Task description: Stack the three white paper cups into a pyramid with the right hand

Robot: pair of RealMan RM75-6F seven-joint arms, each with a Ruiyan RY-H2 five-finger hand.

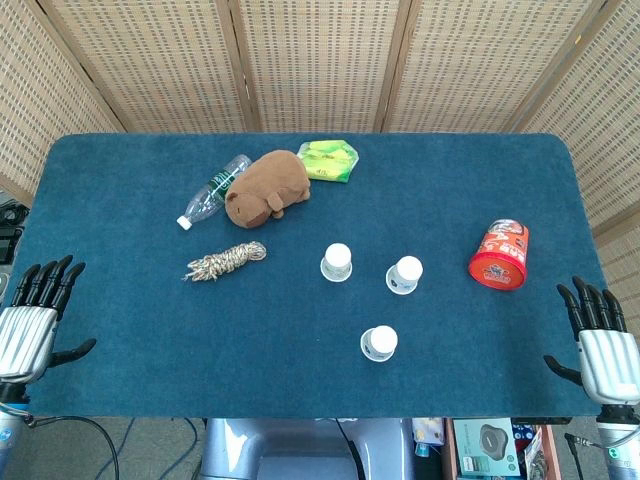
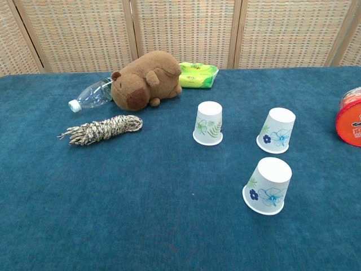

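Nearest cup (image 2: 267, 186) upside down, other cups (image 2: 208, 123) (image 2: 276, 130) likewise.

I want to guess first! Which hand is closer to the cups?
The right hand. All three cups stand right of the table's middle, nearer to it than to the left hand. Both hands hold nothing.

My head camera looks steeply down on the whole table (image 1: 120, 330), past my hands. My chest camera sits lower and closer, facing forward. Both share the three cups (image 2: 208, 123).
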